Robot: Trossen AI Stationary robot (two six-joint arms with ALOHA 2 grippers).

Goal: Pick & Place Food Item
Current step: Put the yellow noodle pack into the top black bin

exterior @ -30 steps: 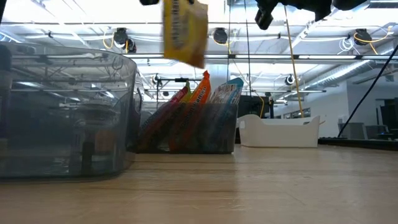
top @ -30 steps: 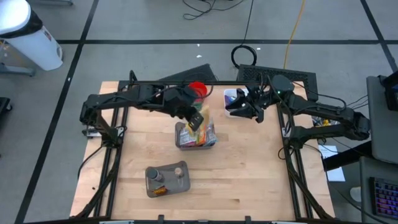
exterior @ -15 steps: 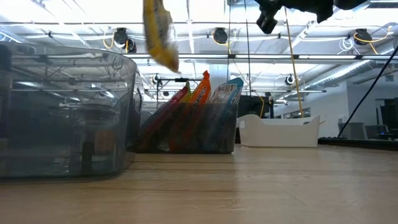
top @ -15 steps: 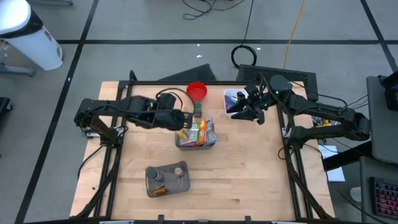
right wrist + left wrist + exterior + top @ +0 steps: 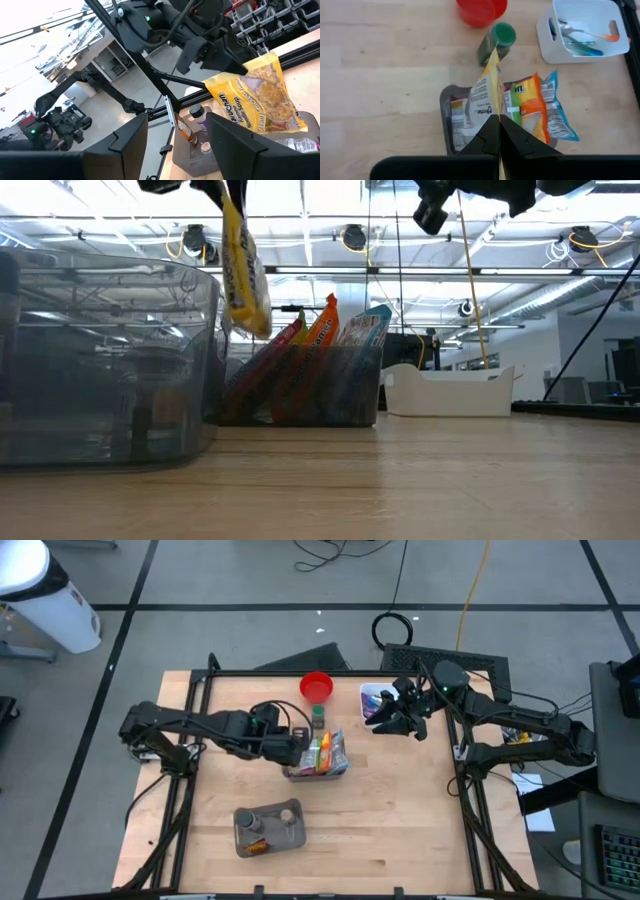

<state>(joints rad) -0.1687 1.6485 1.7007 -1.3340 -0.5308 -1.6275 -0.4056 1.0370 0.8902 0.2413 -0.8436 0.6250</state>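
Wooden table [image 5: 400, 810]: left tool [image 5: 498, 131], pinching yellow soup packet [image 5: 243, 275], has apparently shifted leftward over snack bin [image 5: 300, 771].

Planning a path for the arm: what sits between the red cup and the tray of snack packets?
A small green-capped jar stands between the red cup and the tray, shown in the left wrist and high views.

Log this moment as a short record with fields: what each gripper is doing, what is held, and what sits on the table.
left gripper: shut on the yellow soup packet, held in the air over the packet bin
right gripper: open, empty, raised beside the white tray
packet bin: grey, holds several snack packets
white tray: holds cutlery
red cup: at the table's far edge
green-capped jar: beside the red cup
clear bin: holds bottles
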